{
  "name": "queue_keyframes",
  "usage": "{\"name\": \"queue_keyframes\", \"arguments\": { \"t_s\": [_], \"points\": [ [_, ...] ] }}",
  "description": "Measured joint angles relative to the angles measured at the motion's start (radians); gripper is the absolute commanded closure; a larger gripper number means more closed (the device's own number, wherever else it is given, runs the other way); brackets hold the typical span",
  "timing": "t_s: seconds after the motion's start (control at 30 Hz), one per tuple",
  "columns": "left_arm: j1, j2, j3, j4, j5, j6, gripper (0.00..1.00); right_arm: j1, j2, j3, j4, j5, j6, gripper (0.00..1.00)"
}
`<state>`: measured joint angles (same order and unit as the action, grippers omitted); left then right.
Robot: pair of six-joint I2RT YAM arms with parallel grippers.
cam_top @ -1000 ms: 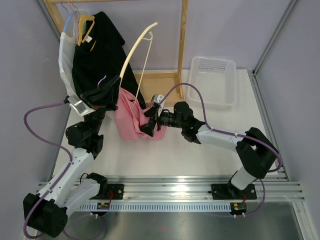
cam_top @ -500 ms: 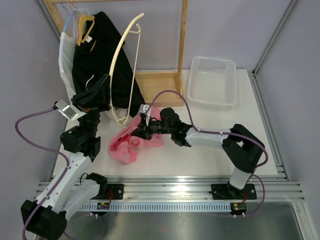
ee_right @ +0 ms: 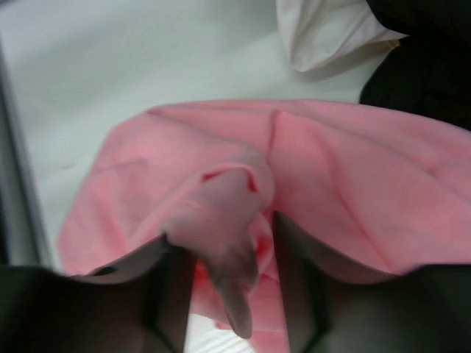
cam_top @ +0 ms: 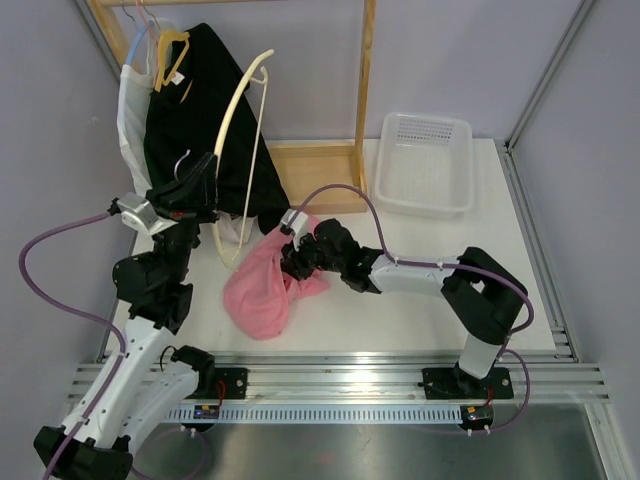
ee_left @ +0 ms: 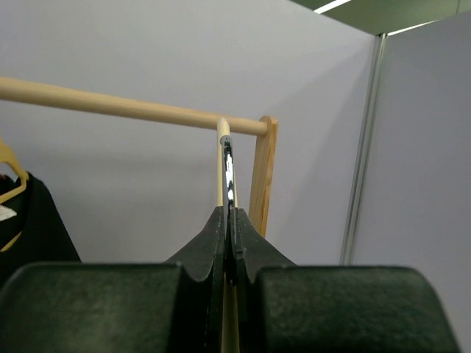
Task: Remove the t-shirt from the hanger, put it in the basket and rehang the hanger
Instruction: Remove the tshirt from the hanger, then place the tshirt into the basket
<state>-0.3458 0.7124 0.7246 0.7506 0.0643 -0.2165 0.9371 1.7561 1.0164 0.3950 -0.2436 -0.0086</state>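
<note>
- T-shirt (cam_top: 258, 295) lies bunched on the white surface (cam_top: 420, 300), grey walls around, off the hanger (cam_top: 233, 105).
- Its long axis runs diagonally from the right tool (ee_right: 229, 250) toward the near-left.
- Hanger stands upright, clamped in the left tool (ee_left: 227, 224).
- Right tool is narrow around a fold; cannot tell whether it grips.

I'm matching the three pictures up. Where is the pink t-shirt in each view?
Top external: t-shirt, left of centre, lower half.
Left wrist: not in it.
Right wrist: t-shirt, across the middle, close to the camera.
Shared landmark: black garment, upper left in top external, lower left edge in left wrist, top right corner in right wrist.
</note>
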Motion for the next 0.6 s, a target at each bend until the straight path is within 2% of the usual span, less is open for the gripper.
{"name": "queue_keyframes", "arguments": {
  "t_s": [0.03,0.07,0.13,0.27,0.53,0.57,0.6],
  "points": [
    [0.0,-0.008,-0.009,-0.014,-0.003,0.005,1.0,0.0,0.01,0.014,-0.032,0.019,0.008,0.16],
    [0.0,-0.016,-0.026,-0.03,-0.006,0.01,1.0,0.0,0.023,0.027,-0.056,0.032,0.018,0.09],
    [0.0,-0.033,-0.066,-0.057,-0.009,0.018,1.0,0.0,0.046,0.045,-0.082,0.061,0.026,0.0],
    [0.0,-0.038,-0.134,-0.091,-0.018,0.032,1.0,0.0,0.092,0.068,-0.142,0.129,0.062,0.0],
    [0.0,-0.039,-0.179,-0.147,-0.031,0.048,1.0,0.0,0.241,0.239,-0.367,0.223,0.092,0.01],
    [0.0,-0.04,-0.179,-0.147,-0.034,0.051,1.0,0.0,0.259,0.263,-0.401,0.233,0.093,0.04],
    [0.0,-0.042,-0.179,-0.147,-0.035,0.051,1.0,0.0,0.273,0.282,-0.43,0.244,0.092,0.19]
  ]
}}
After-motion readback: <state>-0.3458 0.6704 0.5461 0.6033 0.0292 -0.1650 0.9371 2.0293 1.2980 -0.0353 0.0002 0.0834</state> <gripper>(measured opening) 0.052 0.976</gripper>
